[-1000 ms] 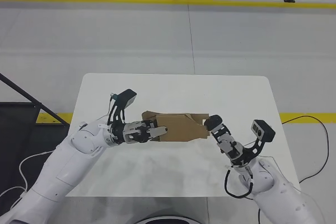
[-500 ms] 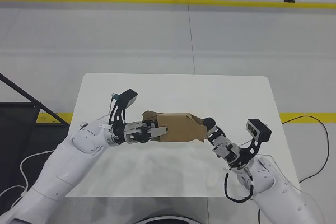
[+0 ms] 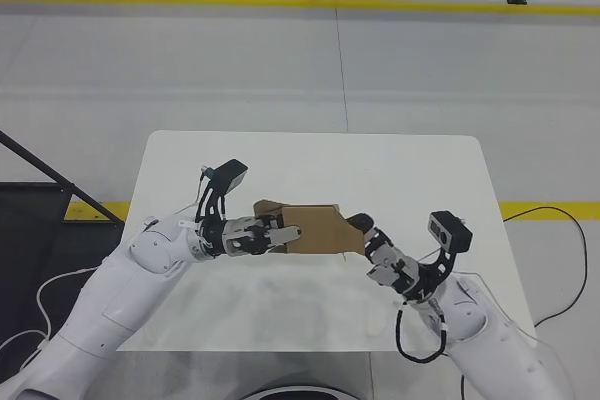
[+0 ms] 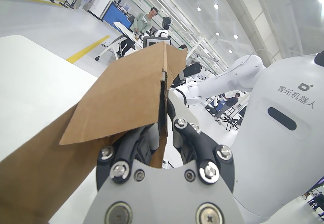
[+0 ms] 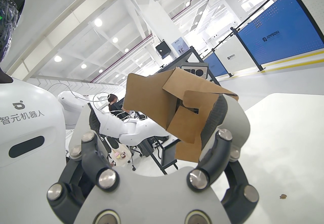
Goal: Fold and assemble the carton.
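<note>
Roughly over the middle of the white tabletop a brown cardboard carton lies lengthwise between the two arms, one end toward each side edge. Whether its underside touches the top I cannot tell. It is only partly formed. In the right wrist view its open end faces the camera, with several flaps bent inward at uneven angles around a dark hollow; what lies deeper inside is too dark to make out. In the left wrist view the other end shows a broad flat panel, with a folded corner standing up above it. The left gripper is at the end of the carton nearer the left edge. Its jaws are drawn together on a thin corrugated wall, clamping the cardboard between the pads. The right gripper is at the opposite end with its jaws spread wide. The flapped end sits in the gap and presses against one finger, while the other finger stands well apart from the cardboard.
</note>
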Robot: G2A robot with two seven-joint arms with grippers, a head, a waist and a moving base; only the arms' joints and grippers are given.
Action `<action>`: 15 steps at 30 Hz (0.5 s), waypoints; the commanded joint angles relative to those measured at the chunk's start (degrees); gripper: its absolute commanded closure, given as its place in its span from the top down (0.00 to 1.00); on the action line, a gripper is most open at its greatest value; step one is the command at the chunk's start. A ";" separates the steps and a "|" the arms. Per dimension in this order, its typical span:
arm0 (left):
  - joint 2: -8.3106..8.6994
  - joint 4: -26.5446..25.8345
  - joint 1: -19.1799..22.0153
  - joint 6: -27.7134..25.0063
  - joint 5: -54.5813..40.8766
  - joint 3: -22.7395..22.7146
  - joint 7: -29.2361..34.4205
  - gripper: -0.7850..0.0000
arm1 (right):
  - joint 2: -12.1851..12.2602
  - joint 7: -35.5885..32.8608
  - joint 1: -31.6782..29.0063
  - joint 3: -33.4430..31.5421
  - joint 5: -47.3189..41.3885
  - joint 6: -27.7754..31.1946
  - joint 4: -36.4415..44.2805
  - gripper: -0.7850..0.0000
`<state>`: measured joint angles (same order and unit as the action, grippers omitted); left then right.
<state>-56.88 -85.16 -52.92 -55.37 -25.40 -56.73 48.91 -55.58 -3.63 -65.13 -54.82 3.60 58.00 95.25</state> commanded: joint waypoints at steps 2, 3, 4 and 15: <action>0.01 0.06 0.07 0.04 -0.12 0.09 0.04 0.00 | -0.41 -0.99 0.76 0.74 -0.23 0.00 -0.56 1.00; 0.02 0.04 0.11 -0.01 -0.06 0.08 -0.01 0.00 | -0.54 -1.15 0.97 0.87 -0.37 0.00 -0.75 1.00; 0.03 0.00 0.10 -0.06 -0.08 0.09 -0.06 0.00 | -0.66 -1.35 1.15 0.98 -0.43 0.00 -0.92 1.00; 0.33 -0.45 -0.21 -0.22 -0.17 -0.10 -0.22 0.00 | -1.13 -0.43 -0.21 -1.77 0.00 0.00 -1.20 1.00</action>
<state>-56.57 -85.54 -53.08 -55.56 -25.55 -56.81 48.72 -56.73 -4.21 -64.97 -56.10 3.47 58.00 93.86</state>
